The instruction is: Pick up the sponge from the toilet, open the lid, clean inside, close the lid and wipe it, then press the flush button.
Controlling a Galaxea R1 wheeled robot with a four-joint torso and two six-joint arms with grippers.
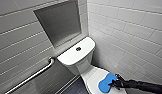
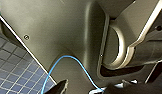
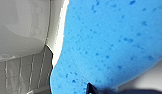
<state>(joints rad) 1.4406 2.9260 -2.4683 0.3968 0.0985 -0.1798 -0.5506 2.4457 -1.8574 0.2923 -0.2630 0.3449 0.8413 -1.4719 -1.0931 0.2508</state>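
Your right gripper is clamped on the sponge. The sponge lies flat on the closed lid, reaching leftward from the gripper, its long axis slanting.

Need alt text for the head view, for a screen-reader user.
The robot's right gripper, reaching in from the lower right, is at the edge of a blue sponge lying on the closed lid of a white toilet. A flush button sits on the tank top; a metal grab bar and a recessed niche are on the tiled wall behind.
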